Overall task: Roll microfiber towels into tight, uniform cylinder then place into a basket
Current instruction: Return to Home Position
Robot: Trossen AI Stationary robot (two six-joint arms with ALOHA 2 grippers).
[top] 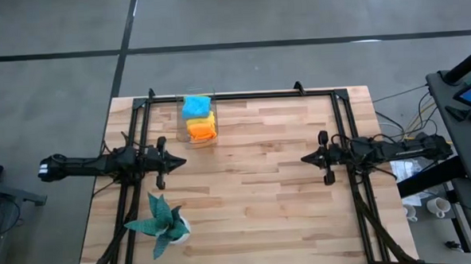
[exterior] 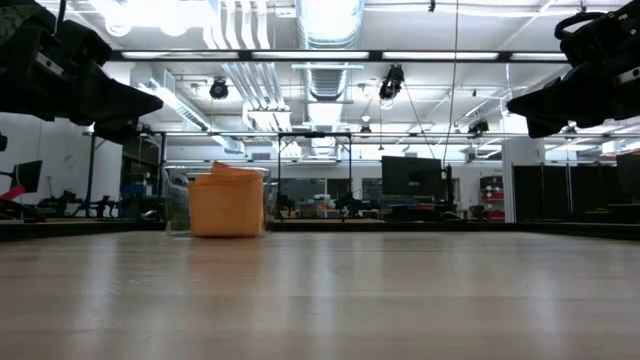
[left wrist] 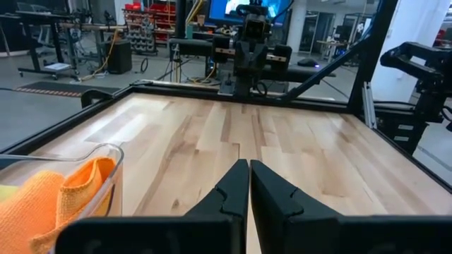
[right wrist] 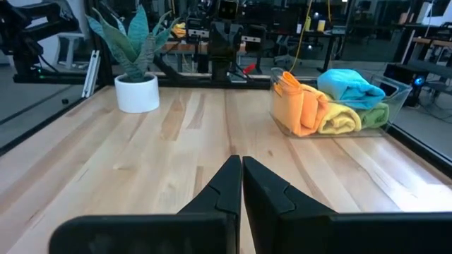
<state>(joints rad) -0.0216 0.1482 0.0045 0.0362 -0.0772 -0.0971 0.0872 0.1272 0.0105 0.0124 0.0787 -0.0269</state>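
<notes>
The clear basket [top: 197,119] stands near the table's far edge, left of centre, with rolled microfiber towels inside: a blue one [right wrist: 348,83] on top, an orange one [right wrist: 300,107], a yellow one [right wrist: 339,120] and a green one [right wrist: 376,115]. My left gripper [top: 183,160] hovers shut at the table's left side, just near of the basket, pointing level toward the right. My right gripper [top: 304,158] hovers shut at the right side, pointing level toward the left. Both hold nothing.
A teal spiky plant in a white pot [top: 164,223] stands at the near left. A black metal frame [top: 242,96] runs along the far edge and both sides. Bare wood [top: 254,195] lies between the two grippers.
</notes>
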